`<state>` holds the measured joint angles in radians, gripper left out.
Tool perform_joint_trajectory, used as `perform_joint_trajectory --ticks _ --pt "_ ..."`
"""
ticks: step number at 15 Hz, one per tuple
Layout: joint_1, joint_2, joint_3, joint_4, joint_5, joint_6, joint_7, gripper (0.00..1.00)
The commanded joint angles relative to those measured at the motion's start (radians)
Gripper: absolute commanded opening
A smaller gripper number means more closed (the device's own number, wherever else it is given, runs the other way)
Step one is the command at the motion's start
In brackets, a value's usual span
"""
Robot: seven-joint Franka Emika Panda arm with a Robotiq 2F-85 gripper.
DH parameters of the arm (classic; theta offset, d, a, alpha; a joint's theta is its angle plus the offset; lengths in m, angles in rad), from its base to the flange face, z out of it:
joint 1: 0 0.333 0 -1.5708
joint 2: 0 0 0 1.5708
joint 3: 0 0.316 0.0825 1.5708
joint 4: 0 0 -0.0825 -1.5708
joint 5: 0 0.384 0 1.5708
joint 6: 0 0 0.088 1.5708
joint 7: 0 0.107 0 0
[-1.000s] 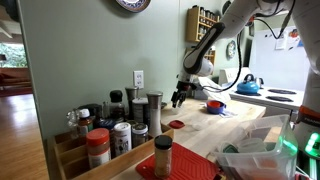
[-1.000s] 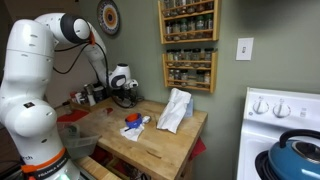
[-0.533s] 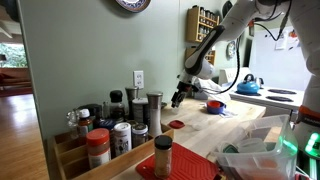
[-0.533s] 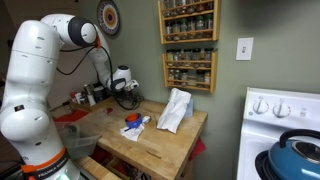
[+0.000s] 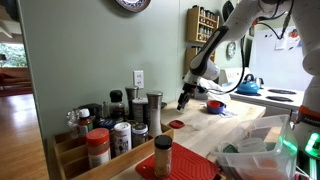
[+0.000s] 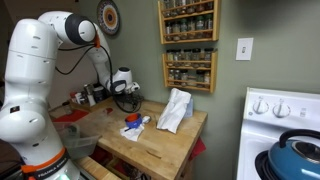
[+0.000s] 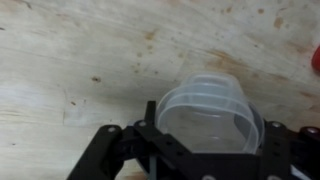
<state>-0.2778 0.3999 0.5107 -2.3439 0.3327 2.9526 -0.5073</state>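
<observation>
One clear plastic cup sits in the claw, whose black fingers are clamped against either side of its thin, round wall. The cup looks empty, and the pale wood of the table, scuffed and speckled, shows through it. In an exterior view the cup is too small to make out. The claw hangs over the table's far end, with one blue bowl, red inside, to its right.

Sage-green walls back a butcher-block counter (white stove beside it), wood floor beyond.
</observation>
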Motion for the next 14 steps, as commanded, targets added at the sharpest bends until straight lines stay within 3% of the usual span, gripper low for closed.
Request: perform_joint_trajectory --ticks 1,2,5,14 --pt "-0.024 -0.046 0.006 -0.051 -0.012 -0.016 -0.001 0.65" --pt "-0.025 -0.056 0.002 -0.058 -0.014 -0.019 0.0 0.94" --pt "-0.022 -0.087 -0.007 -0.081 -0.013 -0.024 0.003 1.0" --pt "0.034 -0.209 -0.094 -0.16 -0.01 -0.145 0.005 1.0"
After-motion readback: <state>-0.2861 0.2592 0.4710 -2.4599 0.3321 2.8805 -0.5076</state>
